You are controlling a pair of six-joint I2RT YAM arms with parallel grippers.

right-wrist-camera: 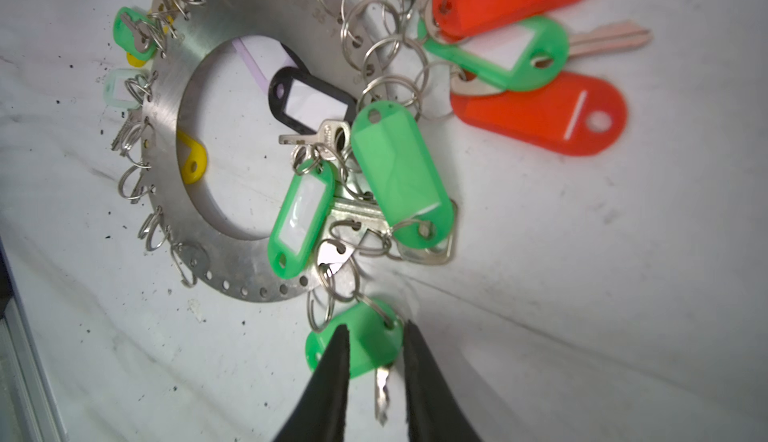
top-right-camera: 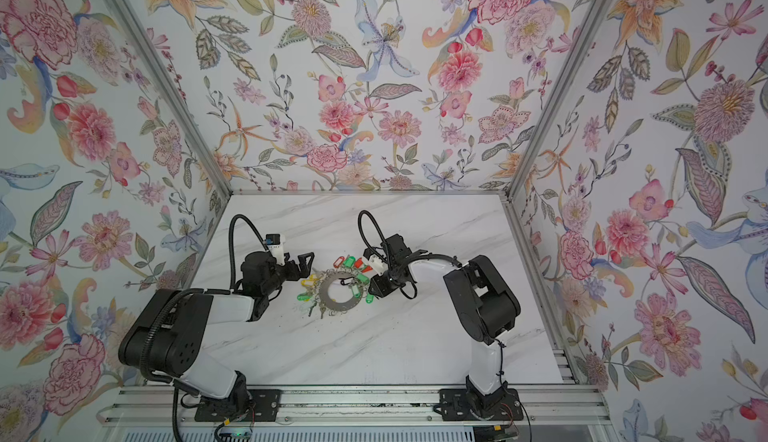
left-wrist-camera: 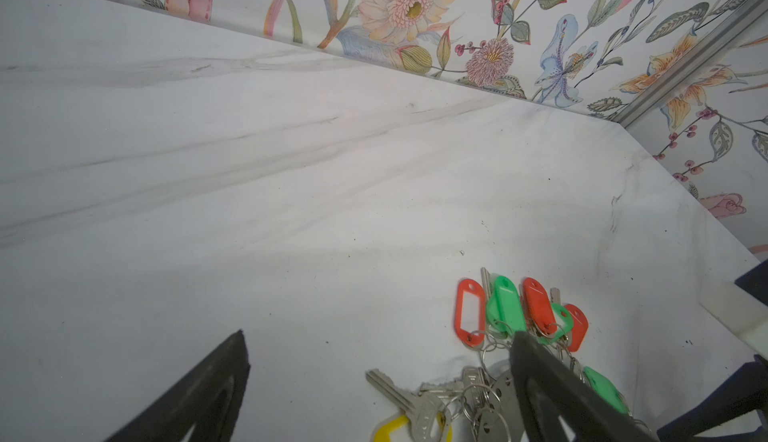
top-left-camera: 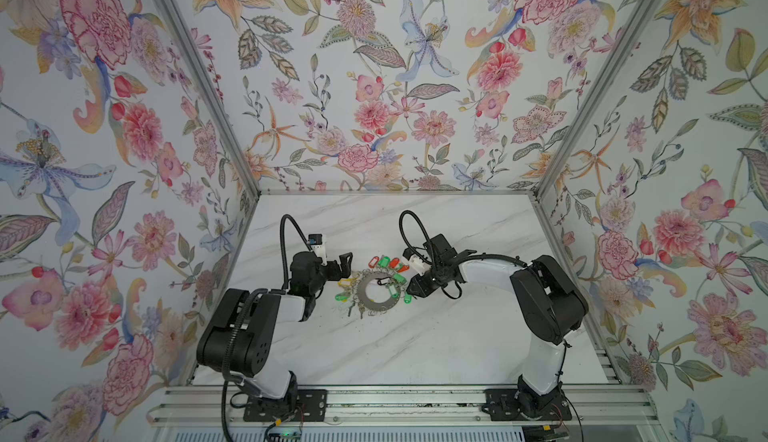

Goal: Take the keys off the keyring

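keyring is lying flat on the marble tabletop, mid-table between the two arms in both top views. Right wrist view is showing it as a grey disc with a wide central hole and small rim holes

keys are hanging off the rim holes on split rings and fanning out around the disc, bunching thickest on its far and right sides. green tags are lying across the disc's edge, red tags are lying just outside it, black tag and yellow tag are sitting inside the hole

right gripper is sitting low at the disc's right edge, jaws standing only narrowly apart and straddling the nearest green tag. small key is showing in the gap between them. Can't tell whether the pads are touching the tag

left gripper is hanging at the disc's far-left edge, jaws spread wide, holding nothing. In the left wrist view one finger is overlapping the key bunch, the other finger is over bare table, and a yellow-tagged key is lying between them

floral walls are closing in the table on three sides
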